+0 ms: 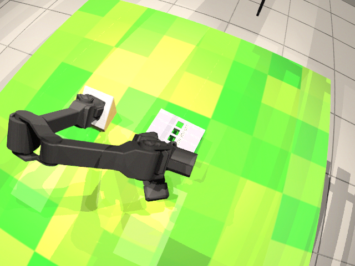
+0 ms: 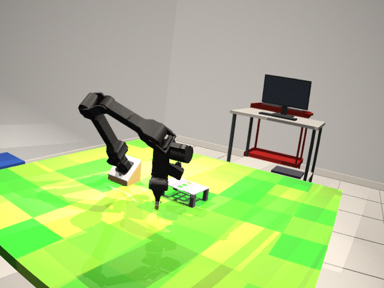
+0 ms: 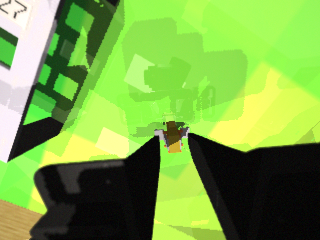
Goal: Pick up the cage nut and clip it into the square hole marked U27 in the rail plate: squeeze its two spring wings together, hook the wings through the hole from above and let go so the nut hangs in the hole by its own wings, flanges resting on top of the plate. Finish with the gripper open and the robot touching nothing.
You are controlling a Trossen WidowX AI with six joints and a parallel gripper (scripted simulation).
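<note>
The cage nut (image 2: 156, 207) (image 3: 173, 140), small with an orange body and pale spring wings to left and right, stands on the table below my gripper. My gripper (image 2: 157, 202) (image 3: 173, 139) points straight down and is partly open, its narrow fingertips close on either side of the wings. Contact with the wings cannot be told. In the top view the arm hides the nut and fingertips. The white rail plate (image 1: 163, 120) (image 2: 198, 188) (image 3: 11, 107) stands on short legs beside the gripper. Its hole U27 (image 1: 171, 138) (image 3: 7, 49) looks empty.
The arm's white and wooden wedge base (image 1: 109, 107) (image 2: 133, 173) stands on the patterned green and yellow table (image 1: 252, 143) (image 2: 248, 198). The plate's dark legs (image 2: 192, 200) stand close to the gripper. A desk with a monitor (image 2: 287, 91) is far behind.
</note>
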